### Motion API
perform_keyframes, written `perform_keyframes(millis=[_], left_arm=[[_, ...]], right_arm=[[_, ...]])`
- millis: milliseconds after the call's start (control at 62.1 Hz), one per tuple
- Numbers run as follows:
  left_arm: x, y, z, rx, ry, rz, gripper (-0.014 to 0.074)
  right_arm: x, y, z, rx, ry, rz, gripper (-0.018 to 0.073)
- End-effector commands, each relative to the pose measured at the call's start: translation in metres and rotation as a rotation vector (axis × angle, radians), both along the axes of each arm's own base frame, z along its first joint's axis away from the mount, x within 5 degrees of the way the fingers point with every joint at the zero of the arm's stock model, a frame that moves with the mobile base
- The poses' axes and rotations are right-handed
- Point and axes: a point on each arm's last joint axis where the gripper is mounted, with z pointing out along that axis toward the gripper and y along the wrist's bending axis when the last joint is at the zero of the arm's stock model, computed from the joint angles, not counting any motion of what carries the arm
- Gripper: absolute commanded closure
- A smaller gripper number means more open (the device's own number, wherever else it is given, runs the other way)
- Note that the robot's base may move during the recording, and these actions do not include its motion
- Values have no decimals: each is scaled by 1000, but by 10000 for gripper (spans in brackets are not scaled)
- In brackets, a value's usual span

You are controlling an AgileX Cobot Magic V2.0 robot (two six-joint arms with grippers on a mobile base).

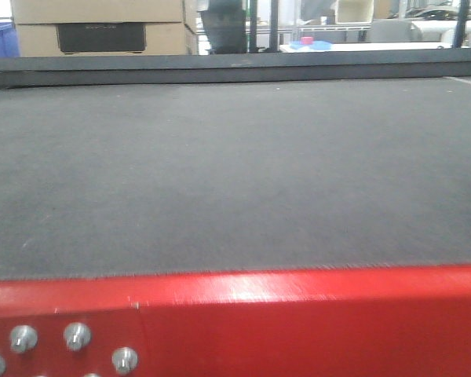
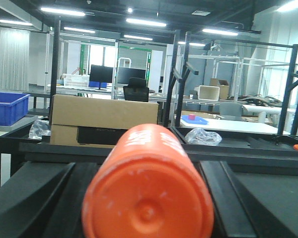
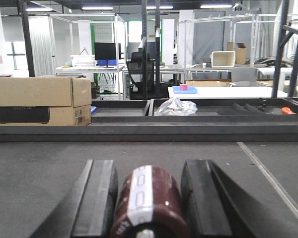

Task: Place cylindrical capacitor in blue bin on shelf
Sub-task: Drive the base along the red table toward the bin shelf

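Though a blue bin shows, my right gripper [image 3: 149, 171] clamps the cylindrical capacitor [image 3: 148, 203] over the grey mat [image 3: 39, 163], my left gripper [image 2: 144, 168] clamps an orange cylinder [image 2: 149, 203]; placing outstanding

Ceiling strip lights [image 2: 146, 22] glow over metal frames [image 3: 213, 20], monitors [image 3: 105, 50], a white table [image 3: 223, 92], cardboard boxes [image 3: 37, 101] and a black chair [image 2: 136, 92].

Site: industrial lab-workshop hall. Ahead of me: ceiling strip lights [image 2: 64, 10], 12 o'clock; black frame racks [image 2: 176, 74], 1 o'clock; cardboard box [image 2: 104, 111], 11 o'clock; monitors [image 2: 102, 74] on benches behind it.
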Motion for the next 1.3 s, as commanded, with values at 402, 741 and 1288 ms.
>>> perform_keyframes(millis=[402, 741, 1288], left_arm=[[-1, 0, 1, -2, -16, 2, 707], [-1, 0, 1, -2, -16, 2, 707], [-1, 0, 1, -2, -16, 2, 707]], right_arm=[[-2, 0, 3, 1, -27, -3, 727], [-2, 0, 3, 1, -27, -3, 727], [-2, 0, 3, 1, -27, -3, 727]])
